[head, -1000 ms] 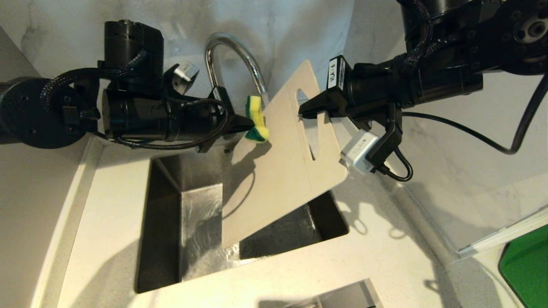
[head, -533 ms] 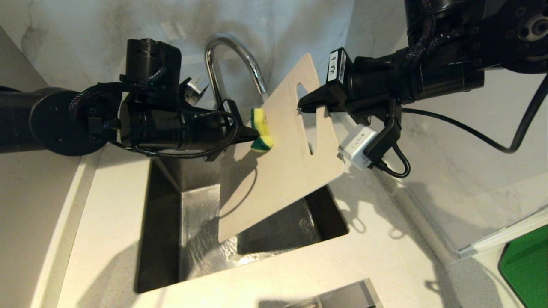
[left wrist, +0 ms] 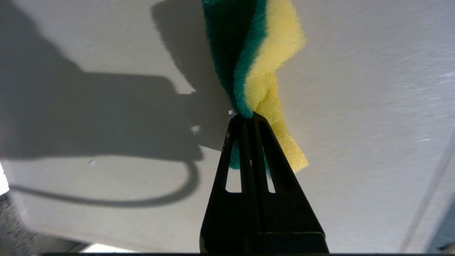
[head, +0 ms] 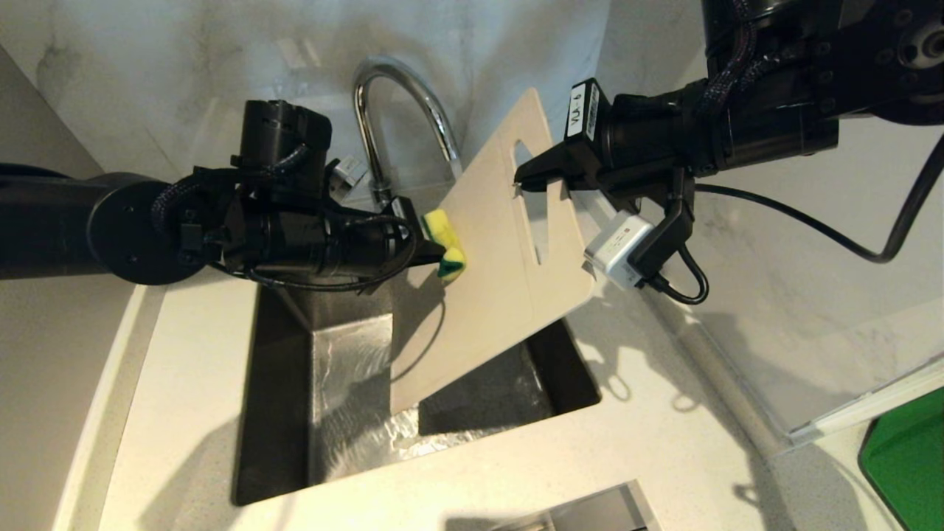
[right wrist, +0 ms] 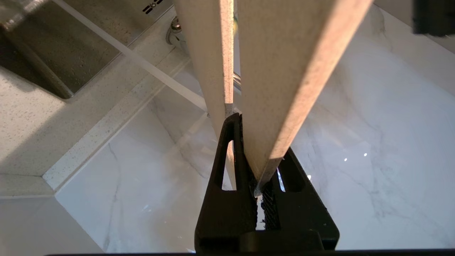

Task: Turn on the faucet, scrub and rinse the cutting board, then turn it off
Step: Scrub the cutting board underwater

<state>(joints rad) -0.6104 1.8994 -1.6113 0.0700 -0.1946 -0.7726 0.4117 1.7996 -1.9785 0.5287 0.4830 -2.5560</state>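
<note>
Right gripper [head: 521,184] clamps cutting board [head: 487,280] at handle slot, tilting it over sink [head: 280,383] so runoff drains into basin. Left gripper [head: 435,251] pinches sponge [head: 445,244] tight, pressing it against board face below faucet [head: 398,118]: likely scrubbing step.

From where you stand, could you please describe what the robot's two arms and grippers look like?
Both arms are matte black, built of thick cylindrical segments with braided black cable looped outside. The left gripper and right gripper each taper to slim black wedge fingers with slotted cut-outs. The right wrist bears a white printed label and a white box-shaped camera on a black bracket, with a black cable trailing off.
</note>
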